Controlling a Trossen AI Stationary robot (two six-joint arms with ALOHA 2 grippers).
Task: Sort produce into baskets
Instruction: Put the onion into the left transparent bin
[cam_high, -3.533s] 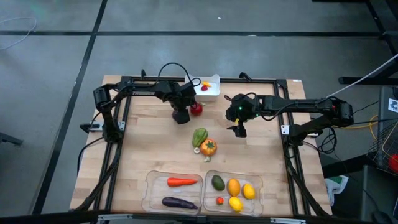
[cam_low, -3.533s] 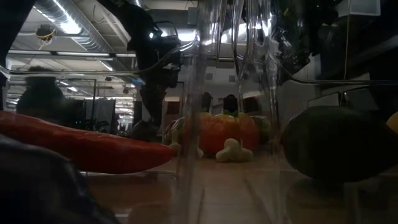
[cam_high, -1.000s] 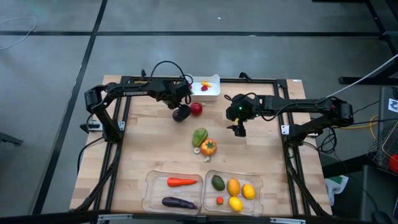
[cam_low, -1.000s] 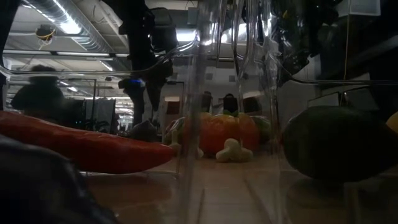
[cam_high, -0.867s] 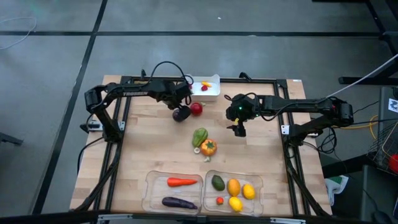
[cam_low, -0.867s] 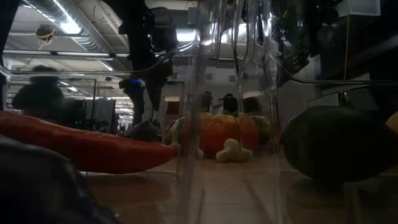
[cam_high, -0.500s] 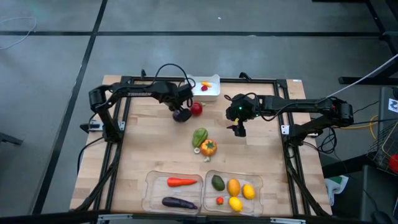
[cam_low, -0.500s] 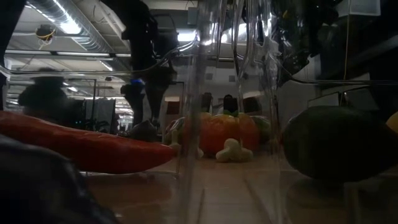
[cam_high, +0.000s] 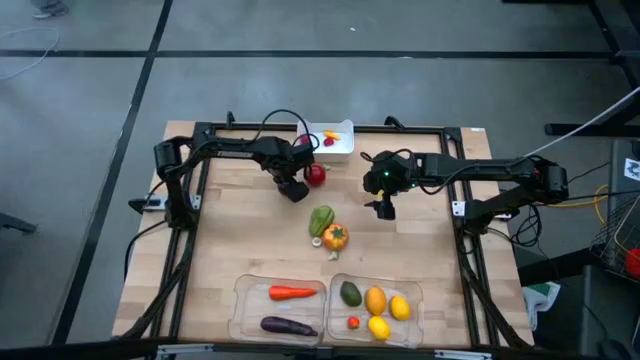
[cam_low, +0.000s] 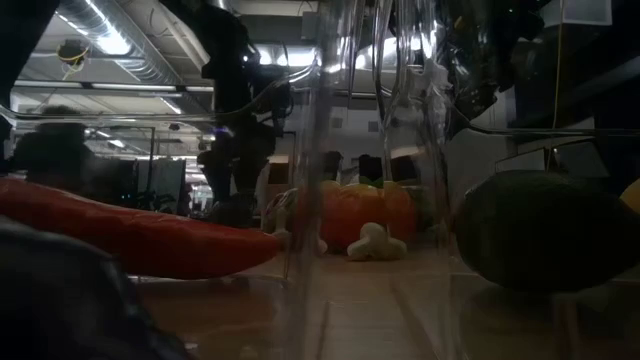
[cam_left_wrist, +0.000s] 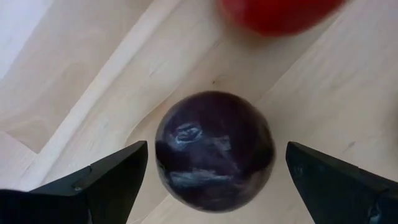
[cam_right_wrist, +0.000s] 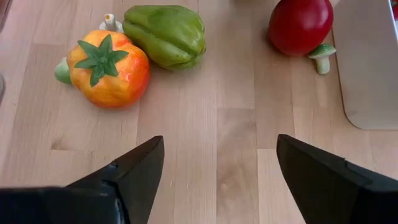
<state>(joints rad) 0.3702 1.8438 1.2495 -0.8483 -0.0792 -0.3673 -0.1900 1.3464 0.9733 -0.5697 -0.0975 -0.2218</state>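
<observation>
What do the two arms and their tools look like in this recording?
Both arms are dark, jointed and slim, with black cables looping above the left one. The left tool and right tool each end in two dark, flat, wedge-shaped fingers. A small green light glows near the right wrist. No markings are legible.

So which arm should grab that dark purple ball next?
Left. Its open left gripper already straddles the dark purple ball beside the red apple; the right gripper hovers apart.
</observation>
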